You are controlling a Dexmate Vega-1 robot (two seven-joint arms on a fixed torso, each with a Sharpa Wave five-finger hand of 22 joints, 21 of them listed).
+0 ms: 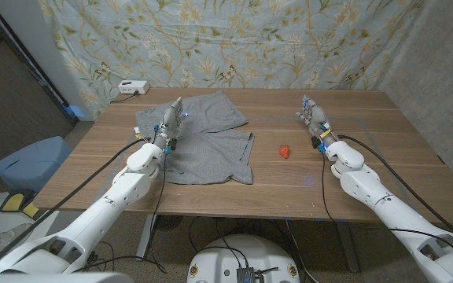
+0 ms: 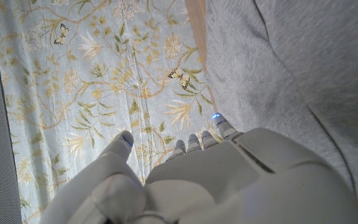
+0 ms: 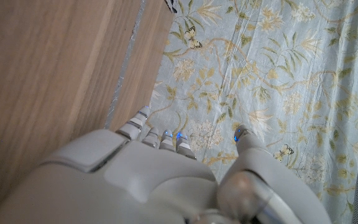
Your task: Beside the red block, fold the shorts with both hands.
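Grey shorts (image 1: 203,141) lie spread on the wooden table (image 1: 384,149), left of the middle, with one leg reaching toward the back. A small red block (image 1: 285,150) sits just to their right. My left hand (image 1: 171,124) stands over the shorts' left part, fingers straight and apart, holding nothing; the grey cloth (image 2: 303,74) runs beside its fingertips (image 2: 219,127) in the left wrist view. My right hand (image 1: 314,115) is upright over bare wood right of the block, fingers extended and empty, and shows again in its own wrist view (image 3: 166,180).
A white box (image 1: 132,87) with a cable sits at the table's back left corner. A floral cloth (image 1: 234,39) hangs behind the table. A blue bin (image 1: 30,161) stands on the floor to the left.
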